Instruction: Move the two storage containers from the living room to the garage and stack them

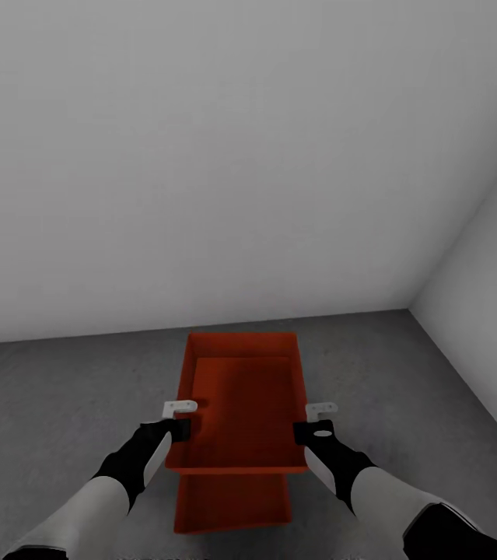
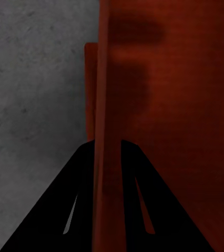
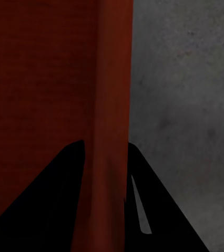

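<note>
Fingers of both grippers pinched the side walls of the upper storage container (image 1: 242, 404).

Left gripper (image 1: 180, 416) clamped its left wall, right gripper (image 1: 316, 420) its right wall, one finger (image 2: 64, 210) on either side. It sat above the lower storage container (image 1: 232, 504), which lay on the dark grey floor (image 1: 61, 389) near the white walls' (image 1: 201, 155) corner.

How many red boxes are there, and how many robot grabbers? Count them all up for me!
Red boxes: 2, the held container and the lower container beneath it.
Grabbers: 2, the left gripper and the right gripper, each clamped on a side wall.
Total: 4
</note>
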